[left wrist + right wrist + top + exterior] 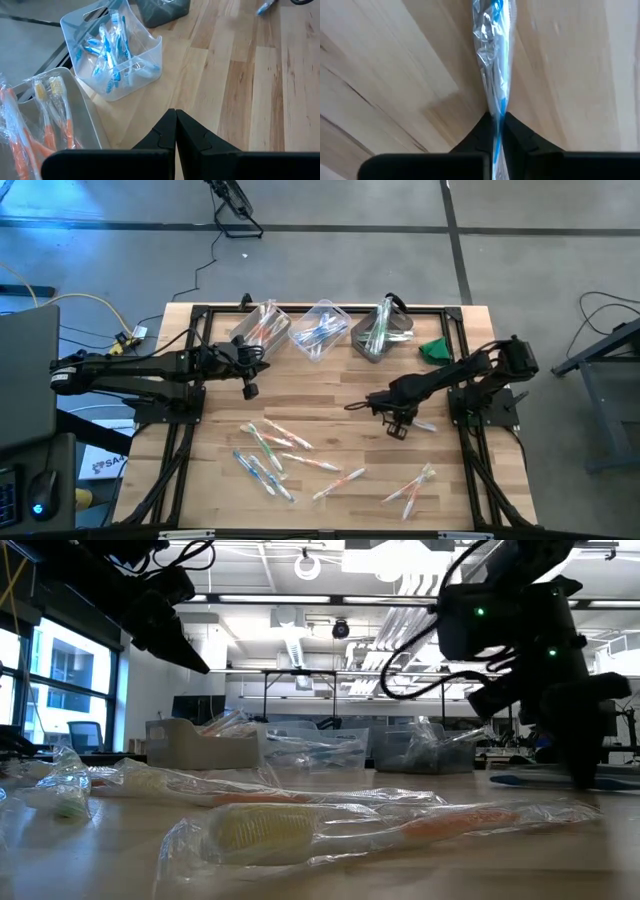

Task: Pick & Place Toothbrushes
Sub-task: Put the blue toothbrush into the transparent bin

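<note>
Right hand low over table, clamped on blue toothbrush, left hand pressed together near bins

High view: overhead, looking straight down on the table. Low view: tabletop level, facing the three bins. Wrist views: close, angled down at the wood.

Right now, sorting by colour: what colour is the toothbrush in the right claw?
Blue toothbrush, clearest in right wrist view.

A light wooden counter carries three plastic bins along its far edge, a small green object beside them, and wrapped toothbrushes scattered nearer.
</note>
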Action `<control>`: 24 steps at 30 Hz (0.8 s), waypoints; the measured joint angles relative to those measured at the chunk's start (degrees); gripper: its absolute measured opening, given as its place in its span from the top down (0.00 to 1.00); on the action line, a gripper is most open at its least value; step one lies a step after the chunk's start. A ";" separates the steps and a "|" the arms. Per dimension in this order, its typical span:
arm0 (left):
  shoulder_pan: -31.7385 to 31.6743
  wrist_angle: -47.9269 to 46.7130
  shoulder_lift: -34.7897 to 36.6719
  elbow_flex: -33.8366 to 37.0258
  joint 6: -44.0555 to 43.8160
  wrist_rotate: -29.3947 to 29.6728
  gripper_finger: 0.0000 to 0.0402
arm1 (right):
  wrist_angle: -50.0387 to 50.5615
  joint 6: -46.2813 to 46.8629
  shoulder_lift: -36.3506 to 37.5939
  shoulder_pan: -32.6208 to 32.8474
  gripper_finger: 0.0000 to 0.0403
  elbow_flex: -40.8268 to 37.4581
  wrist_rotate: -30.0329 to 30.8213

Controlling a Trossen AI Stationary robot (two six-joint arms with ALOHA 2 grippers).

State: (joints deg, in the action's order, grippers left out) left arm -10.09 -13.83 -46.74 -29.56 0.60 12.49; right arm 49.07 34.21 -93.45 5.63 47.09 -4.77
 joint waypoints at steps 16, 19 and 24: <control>0.00 0.00 0.00 0.00 0.61 0.00 1.00 | 6.85 9.56 -0.07 0.00 0.98 14.51 2.13; -0.02 -0.02 0.00 0.00 0.61 0.00 1.00 | 7.89 9.76 -0.07 0.00 0.98 17.97 3.96; -0.01 -0.02 0.00 0.00 0.61 0.00 1.00 | 10.50 13.00 -0.03 -0.14 0.98 23.31 9.12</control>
State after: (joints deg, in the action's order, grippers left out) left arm -10.09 -13.85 -46.74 -29.56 1.21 12.49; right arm 59.58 47.21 -93.47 5.49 70.40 4.35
